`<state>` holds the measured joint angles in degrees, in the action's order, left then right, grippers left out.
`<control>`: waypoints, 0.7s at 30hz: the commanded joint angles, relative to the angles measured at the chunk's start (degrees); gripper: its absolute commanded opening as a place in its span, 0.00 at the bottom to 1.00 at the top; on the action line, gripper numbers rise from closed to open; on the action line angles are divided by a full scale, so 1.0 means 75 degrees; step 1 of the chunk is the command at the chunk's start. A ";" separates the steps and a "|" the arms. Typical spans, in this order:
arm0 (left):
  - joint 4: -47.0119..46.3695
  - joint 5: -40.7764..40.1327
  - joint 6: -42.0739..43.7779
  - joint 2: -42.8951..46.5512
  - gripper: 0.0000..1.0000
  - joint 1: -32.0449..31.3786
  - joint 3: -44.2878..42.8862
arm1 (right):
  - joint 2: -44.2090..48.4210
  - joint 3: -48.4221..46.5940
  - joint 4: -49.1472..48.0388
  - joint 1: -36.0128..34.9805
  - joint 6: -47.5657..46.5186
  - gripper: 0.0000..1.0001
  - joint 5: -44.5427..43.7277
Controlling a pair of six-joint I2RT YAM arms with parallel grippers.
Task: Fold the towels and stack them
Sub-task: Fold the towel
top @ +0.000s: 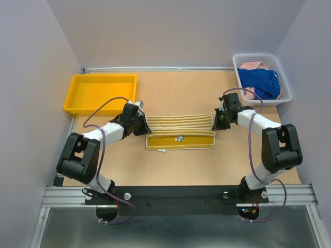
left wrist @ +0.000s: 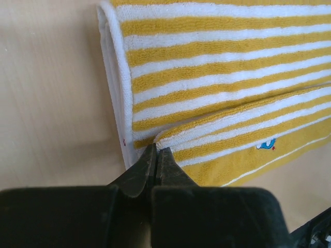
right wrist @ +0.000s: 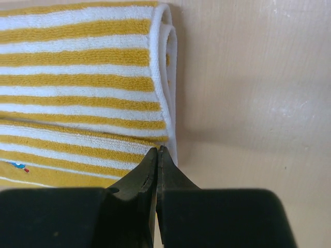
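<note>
While your left end effector (left wrist: pixel 156 155) and right end effector (right wrist: pixel 157 154) pinch the striped towel (top: pixel 180 132) mid-fold, carry both corners evenly.

Yellow-and-cream striped towel (top: pixel 180 129) folded flat at centre frame, blue towel (top: pixel 261 82) bunched against pink towel (top: pixel 252 65), upper right
</note>
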<state>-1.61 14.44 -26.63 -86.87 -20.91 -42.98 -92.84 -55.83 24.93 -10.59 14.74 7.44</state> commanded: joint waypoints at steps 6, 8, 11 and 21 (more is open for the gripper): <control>0.1069 -0.1175 0.0727 0.1526 0.00 0.0080 -0.0176 | 0.1420 0.0155 -0.0148 0.0181 -0.0290 0.01 -0.0442; 0.1105 -0.1198 0.0703 0.1715 0.00 0.0092 -0.0082 | 0.1561 0.0225 -0.0125 0.0181 -0.0290 0.00 -0.0407; 0.1163 -0.1093 0.0692 0.1961 0.00 0.0080 0.0012 | 0.1784 0.0354 -0.0113 0.0181 -0.0243 0.00 -0.0266; 0.0789 -0.0706 0.0188 0.1927 0.00 0.0057 0.0879 | 0.1961 0.0975 -0.0101 0.0181 0.0061 0.00 -0.0230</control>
<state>3.29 12.43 -24.86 -72.27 -21.32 -38.98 -78.43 -50.11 24.36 -10.59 15.42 11.16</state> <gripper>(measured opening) 0.036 0.032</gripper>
